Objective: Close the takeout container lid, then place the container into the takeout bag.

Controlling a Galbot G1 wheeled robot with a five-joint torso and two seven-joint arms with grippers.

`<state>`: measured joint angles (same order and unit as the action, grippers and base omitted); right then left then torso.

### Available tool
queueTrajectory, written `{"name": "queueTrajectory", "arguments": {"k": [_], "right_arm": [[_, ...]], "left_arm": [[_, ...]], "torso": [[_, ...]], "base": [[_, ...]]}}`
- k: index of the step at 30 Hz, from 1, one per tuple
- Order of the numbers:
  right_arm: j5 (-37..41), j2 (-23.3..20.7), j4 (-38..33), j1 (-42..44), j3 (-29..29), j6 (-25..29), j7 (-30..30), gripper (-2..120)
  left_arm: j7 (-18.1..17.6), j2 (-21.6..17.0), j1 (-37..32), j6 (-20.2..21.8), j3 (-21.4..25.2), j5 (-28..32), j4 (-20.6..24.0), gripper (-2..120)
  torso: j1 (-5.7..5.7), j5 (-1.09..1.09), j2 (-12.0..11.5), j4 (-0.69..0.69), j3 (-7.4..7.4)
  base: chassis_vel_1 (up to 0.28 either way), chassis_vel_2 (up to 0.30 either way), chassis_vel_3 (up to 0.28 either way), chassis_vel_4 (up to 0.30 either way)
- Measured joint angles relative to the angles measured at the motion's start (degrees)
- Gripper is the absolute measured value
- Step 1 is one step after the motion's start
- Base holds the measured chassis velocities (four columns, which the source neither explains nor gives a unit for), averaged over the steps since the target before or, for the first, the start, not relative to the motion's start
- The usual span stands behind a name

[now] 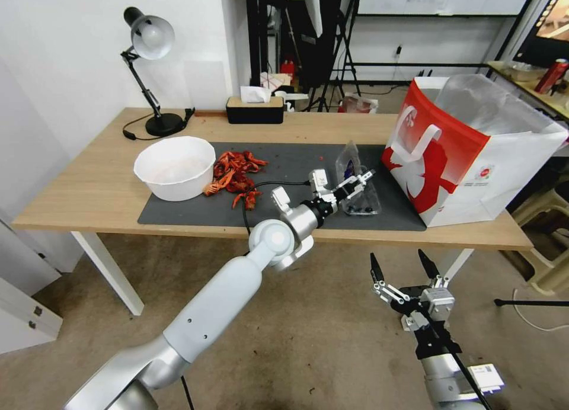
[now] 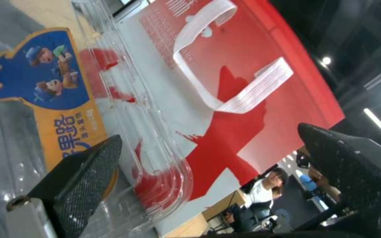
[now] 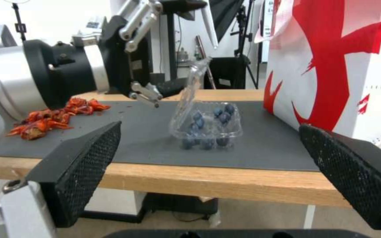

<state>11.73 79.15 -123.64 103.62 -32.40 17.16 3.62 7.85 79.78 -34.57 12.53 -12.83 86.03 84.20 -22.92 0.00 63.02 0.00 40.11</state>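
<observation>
Your left wrist camera is jammed right up against the clear lid (image 2: 124,109), so all you get there is its blue-and-orange sticker, warped plastic and the bag's red side; the berries are out of frame. From the head camera the lid (image 1: 349,161) is hard to separate from the mat behind it, and the left gripper (image 1: 358,183) covers part of the container (image 1: 363,204).

Left arm reaches out across the near table edge, over the dark mat (image 1: 296,161), wrist angled toward the bag. Its fingers are spread, one pad against the lid; nothing is clamped.

Right wrist camera gives you the cleanest look: the container (image 3: 208,127) sits on the mat with blueberries inside, lid (image 3: 190,89) standing up steeply, not closed, the left gripper (image 3: 164,89) at its upper part.

The bag (image 1: 468,149) stands upright at the right end of the table, mouth open, just right of the container, not touching it.

Right gripper (image 1: 405,266) hangs low, in front of the table's near edge, jaws wide apart, holding nothing.
</observation>
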Motion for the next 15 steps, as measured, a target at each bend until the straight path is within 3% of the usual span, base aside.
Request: {"name": "queueTrajectory", "arguments": {"k": [5,15], "right_arm": [[0.0,0.2,0.3,-0.3,0.2,0.0,0.0,100],[-0.3,0.3,0.3,-0.4,0.4,-0.1,0.1,100]], "left_arm": [[-1.7,0.7,1.0,-0.2,-0.3,1.2,-1.2,89],[-7.1,1.3,2.3,-0.7,-0.7,2.5,-2.1,47]], "torso": [[0.0,0.0,0.0,0.0,0.0],[0.0,0.0,0.0,0.0,0.0]], "base": [[0.0,0.0,0.0,0.0],[0.0,0.0,0.0,0.0]]}}
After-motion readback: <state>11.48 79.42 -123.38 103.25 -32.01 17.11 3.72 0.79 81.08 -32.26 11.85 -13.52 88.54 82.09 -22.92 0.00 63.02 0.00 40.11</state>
